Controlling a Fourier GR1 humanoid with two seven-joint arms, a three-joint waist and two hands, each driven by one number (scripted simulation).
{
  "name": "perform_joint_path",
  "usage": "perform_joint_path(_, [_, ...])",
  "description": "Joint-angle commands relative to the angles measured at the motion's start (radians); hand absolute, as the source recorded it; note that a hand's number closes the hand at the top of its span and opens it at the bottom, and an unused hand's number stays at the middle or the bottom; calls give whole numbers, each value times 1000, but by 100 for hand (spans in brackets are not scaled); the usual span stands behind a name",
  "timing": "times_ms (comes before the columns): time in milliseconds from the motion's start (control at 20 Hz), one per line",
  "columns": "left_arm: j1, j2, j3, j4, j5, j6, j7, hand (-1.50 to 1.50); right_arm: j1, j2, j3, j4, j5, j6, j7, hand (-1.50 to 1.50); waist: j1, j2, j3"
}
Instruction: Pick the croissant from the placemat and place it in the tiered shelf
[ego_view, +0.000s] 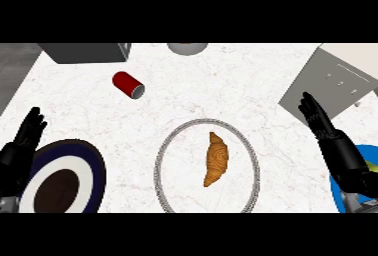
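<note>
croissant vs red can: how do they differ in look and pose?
The croissant is golden brown and tapered to points; the red can is a blunt cylinder with a grey end. The croissant lies inside the oval placemat, near the hands; the can lies on bare counter, farther back. The croissant runs near-vertical in view, the can diagonal. Both are untouched.

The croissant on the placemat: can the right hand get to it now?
Probably yes. The croissant lies uncovered on the placemat, and only bare counter shows between it and the open right hand.
</note>
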Motion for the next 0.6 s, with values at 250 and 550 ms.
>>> perform_joint_path(250, [-167,-101,-165,-89,-61,-14,78,0,-101,112,9,-35,195,-379,363,-150,-2,35,-32])
perform_joint_path(550, [-106,-123,-172,-62,-52,-6,67,0,86,87,-98,127,378,-653,244,150,-58,37,-36])
